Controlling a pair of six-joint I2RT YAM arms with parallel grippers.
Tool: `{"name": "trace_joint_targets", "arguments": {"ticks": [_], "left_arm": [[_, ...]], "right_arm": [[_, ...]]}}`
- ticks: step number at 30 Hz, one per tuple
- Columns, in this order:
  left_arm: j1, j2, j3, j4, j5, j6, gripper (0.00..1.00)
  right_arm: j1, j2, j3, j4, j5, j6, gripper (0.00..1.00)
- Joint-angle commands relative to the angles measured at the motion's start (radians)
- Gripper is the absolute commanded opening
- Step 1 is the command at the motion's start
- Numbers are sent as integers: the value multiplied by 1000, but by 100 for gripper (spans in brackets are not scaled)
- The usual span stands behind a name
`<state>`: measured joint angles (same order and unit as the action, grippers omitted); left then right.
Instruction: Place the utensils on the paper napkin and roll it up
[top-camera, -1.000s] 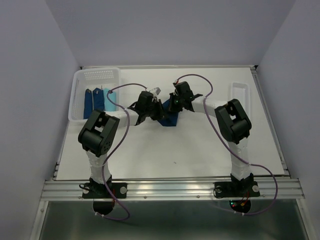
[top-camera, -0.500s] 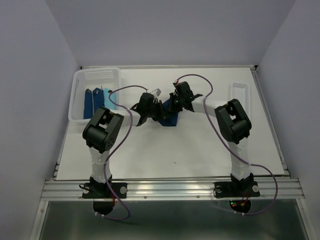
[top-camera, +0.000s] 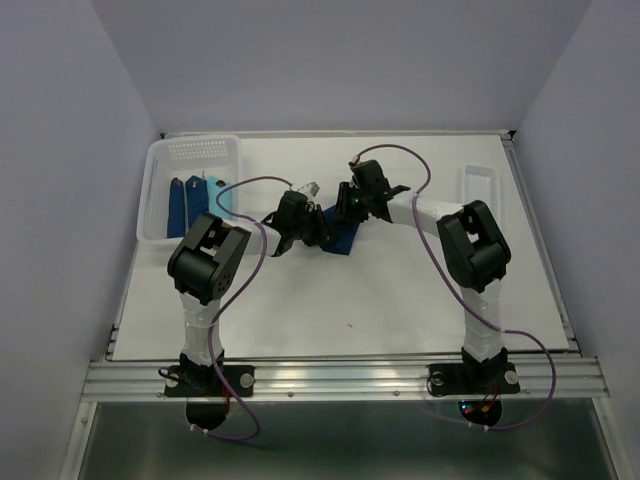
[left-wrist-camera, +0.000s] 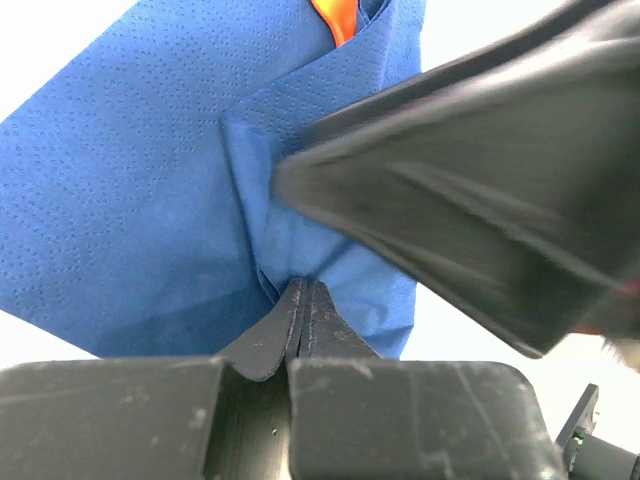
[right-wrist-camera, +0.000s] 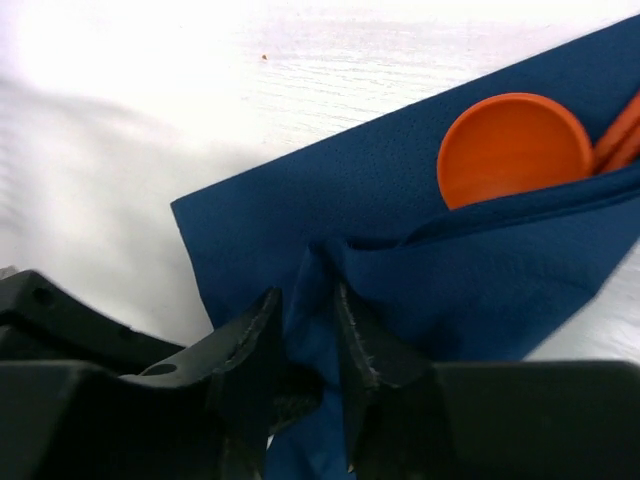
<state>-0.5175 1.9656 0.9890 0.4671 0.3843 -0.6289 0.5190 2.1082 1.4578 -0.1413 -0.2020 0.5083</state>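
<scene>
A: Blue paper on the white worktop (top-camera: 350, 300): where does it lie?
B: The napkin (top-camera: 347, 238) sits near the middle, dark blue and partly folded over itself.
A: How does the left tool (left-wrist-camera: 303, 288) stand?
B: Closed. Its fingers meet on a pinched fold at the napkin's edge.
A: And the right tool (right-wrist-camera: 305, 295)?
B: Its jaws are parted a little, with a raised ridge of napkin standing in the gap. Whether the pads press it cannot be told.
A: Are the utensils in there?
B: An orange spoon (right-wrist-camera: 515, 148) has its bowl on the napkin, half tucked under the folded flap. Orange handles (right-wrist-camera: 622, 128) run off beside it, and what they belong to is hidden.
A: Are the two tools close together?
B: Near each other, the left at the napkin's left side, the right at its far edge.
A: Farther back?
B: A white basket (top-camera: 190, 150) at the far left holds dark blue rolls (top-camera: 178, 205) and a light blue roll (top-camera: 222, 200). A clear tray (top-camera: 480, 180) sits at the far right.
</scene>
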Motion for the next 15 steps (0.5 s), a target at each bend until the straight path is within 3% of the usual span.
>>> {"name": "trace_joint_targets", "arguments": {"ticks": [1,6,7,10,12,15], "left_arm": [[-4,-5,-39,-13,-28,12,0],[-4,-8,-43,-13,-28,15,0],[-4,-8,-43,-12,-28,15,0],[-4,-10,-41,-13,-27,18,0],[-4,-10,-43,-13,-25,18,0],[-4,-10,-44,-13,-25,20,0]], "right_arm": [[10,-155,6,-26,65,-42,41],[10,-255,-88,-29,108,-59,39],[10,-264,-106,-27,105,-59,35],[10,-283,-177,-21,81,-48,9],[32,-277,-203,-11,73,-47,2],[52,-261,-226,5,53,-37,1]]}}
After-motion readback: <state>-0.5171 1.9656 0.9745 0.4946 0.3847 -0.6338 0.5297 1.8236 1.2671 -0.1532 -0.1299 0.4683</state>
